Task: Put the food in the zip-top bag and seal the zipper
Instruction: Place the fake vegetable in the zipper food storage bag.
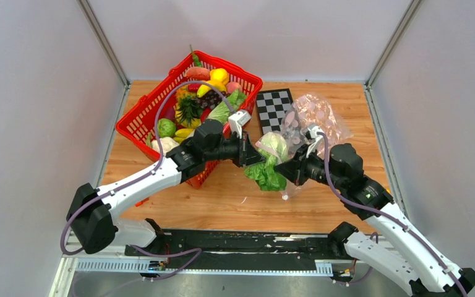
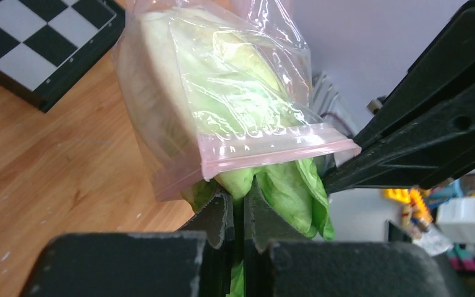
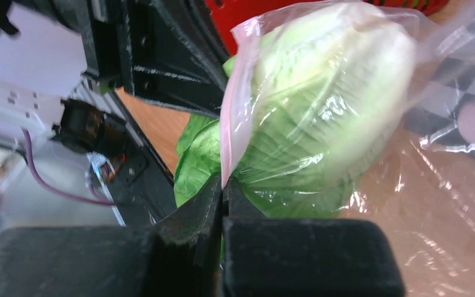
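The leafy green lettuce (image 1: 267, 167) hangs between the two grippers above the table, its pale head inside the clear zip-top bag (image 1: 312, 120) and its dark green leaves sticking out of the mouth. My left gripper (image 2: 243, 204) is shut on the lettuce's green leaves (image 2: 290, 185) just below the pink zipper strip (image 2: 272, 151). My right gripper (image 3: 222, 189) is shut on the pink edge of the bag's mouth (image 3: 230, 124), with the lettuce (image 3: 309, 105) showing through the plastic. The rest of the food lies in the red basket (image 1: 154, 108).
The red mesh basket stands at the back left with several toy fruits and vegetables. A black-and-white checkerboard (image 1: 273, 106) lies flat behind the bag. Grey walls close in the table on three sides.
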You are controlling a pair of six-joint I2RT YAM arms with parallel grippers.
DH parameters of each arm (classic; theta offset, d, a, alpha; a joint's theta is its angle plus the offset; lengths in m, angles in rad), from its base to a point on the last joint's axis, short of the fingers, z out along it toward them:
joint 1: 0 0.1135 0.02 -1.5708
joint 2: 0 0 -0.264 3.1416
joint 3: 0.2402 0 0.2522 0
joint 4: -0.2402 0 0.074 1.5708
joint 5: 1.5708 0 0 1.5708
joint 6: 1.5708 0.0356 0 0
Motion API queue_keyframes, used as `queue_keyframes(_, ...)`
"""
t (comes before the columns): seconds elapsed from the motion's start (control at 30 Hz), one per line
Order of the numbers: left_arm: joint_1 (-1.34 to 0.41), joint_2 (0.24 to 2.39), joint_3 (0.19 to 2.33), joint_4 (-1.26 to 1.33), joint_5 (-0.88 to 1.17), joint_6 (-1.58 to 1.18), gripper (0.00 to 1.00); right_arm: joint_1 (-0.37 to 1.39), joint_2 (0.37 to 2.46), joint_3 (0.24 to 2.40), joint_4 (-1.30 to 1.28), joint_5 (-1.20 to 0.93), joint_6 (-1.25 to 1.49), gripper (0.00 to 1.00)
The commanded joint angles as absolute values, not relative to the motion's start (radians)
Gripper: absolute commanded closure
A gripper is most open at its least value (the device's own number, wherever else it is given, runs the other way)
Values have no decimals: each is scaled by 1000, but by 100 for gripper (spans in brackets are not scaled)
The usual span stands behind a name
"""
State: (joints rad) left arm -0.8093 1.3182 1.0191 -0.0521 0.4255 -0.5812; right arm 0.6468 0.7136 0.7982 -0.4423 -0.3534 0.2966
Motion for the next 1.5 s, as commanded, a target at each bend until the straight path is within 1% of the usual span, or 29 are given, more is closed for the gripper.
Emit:
queue_keyframes(0.0,-807,1248,946,359,336,-815,100,650,658,747,-317,-238,492,100)
queue_keyframes(0.1,-807,1244,934,389,291,-855,100,650,650,735,-273,-276,516,100)
queue_keyframes(0.27,-808,1237,960,328,213,-834,100,650,672,768,-267,-386,535,100)
queue_keyframes(0.33,-818,1237,963,335,183,-835,100,651,682,783,-276,-388,556,100)
queue_keyframes(0.4,-840,1249,970,367,192,-830,100,650,683,782,-297,-325,598,100)
queue_keyframes(0.57,-857,1301,1030,400,322,-880,100,651,615,725,-300,-99,650,100)
queue_keyframes(0.63,-856,1302,1071,305,342,-857,100,651,601,716,-289,-90,585,100)
queue_keyframes(0.67,-856,1300,1110,221,337,-827,100,650,609,727,-293,-121,517,100)
queue_keyframes(0.7,-856,1290,1135,138,277,-789,100,650,623,753,-335,-156,450,100)
queue_keyframes(0.73,-856,1266,1131,117,213,-789,100,650,638,782,-376,-194,397,100)
queue_keyframes(0.8,-855,1204,1056,199,80,-825,100,650,661,816,-400,-303,321,100)
queue_keyframes(0.87,-853,1163,980,317,7,-869,100,652,673,802,-363,-419,323,100)
queue_keyframes(0.93,-856,1175,990,323,4,-879,100,651,682,777,-305,-494,364,100)
queue_keyframes(1.07,-869,1232,1013,320,18,-874,100,652,660,734,-180,-514,477,100)
queue_keyframes(1.17,-900,1256,1039,264,3,-805,100,652,632,735,-132,-436,582,100)
queue_keyframes(1.27,-957,1270,1074,198,-88,-689,100,652,609,733,-82,-362,692,100)
queue_keyframes(1.37,-1001,1274,1079,223,-93,-649,100,652,617,765,-152,-276,759,100)
queue_keyframes(1.47,-1036,1287,1118,183,-112,-600,99,651,628,775,-238,-169,810,100)
